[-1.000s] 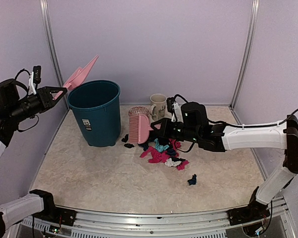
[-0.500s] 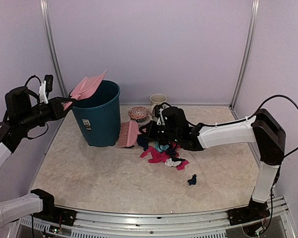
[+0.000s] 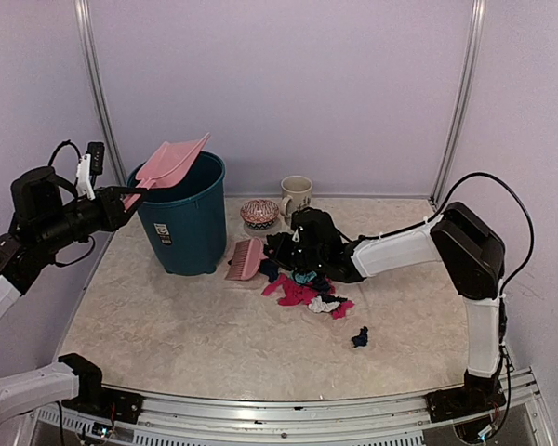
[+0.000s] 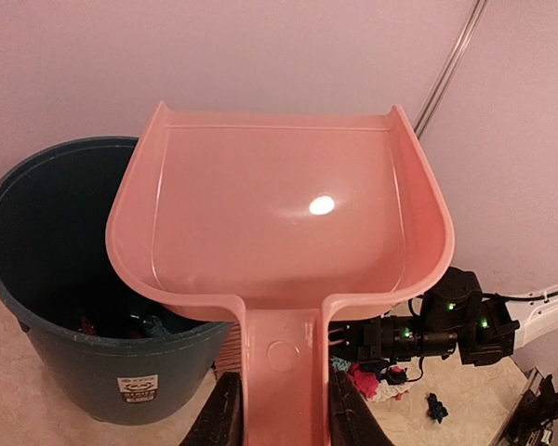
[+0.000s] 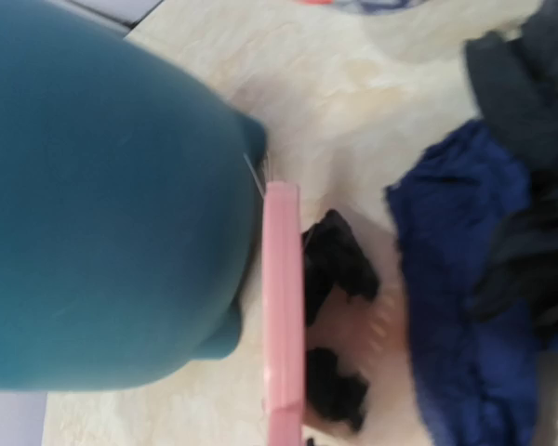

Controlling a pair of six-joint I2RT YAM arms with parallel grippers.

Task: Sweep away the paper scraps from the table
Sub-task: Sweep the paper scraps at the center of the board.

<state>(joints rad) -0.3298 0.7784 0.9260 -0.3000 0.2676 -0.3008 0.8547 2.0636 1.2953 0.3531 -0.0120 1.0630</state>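
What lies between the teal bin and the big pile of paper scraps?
The pink brush lies there, close to the bin, as the top view shows. The right wrist view shows black scraps beside it, on the side of the pile.

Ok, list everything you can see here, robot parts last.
paper scraps: one pile, pink, teal, navy, black, white, mid-table; a few more inside the bin
lone scrap: one, navy, apart from the pile, nearer the front
bin: one, teal, back left of the table
dustpan: one, pink, held above the bin's rim
brush: one, pink, between bin and pile
mug: one, cream, by the back wall
bowl: one, reddish patterned, left of the mug
table: one, mottled beige
left arm: jaws shut on the dustpan's handle
right arm: jaws shut on the brush
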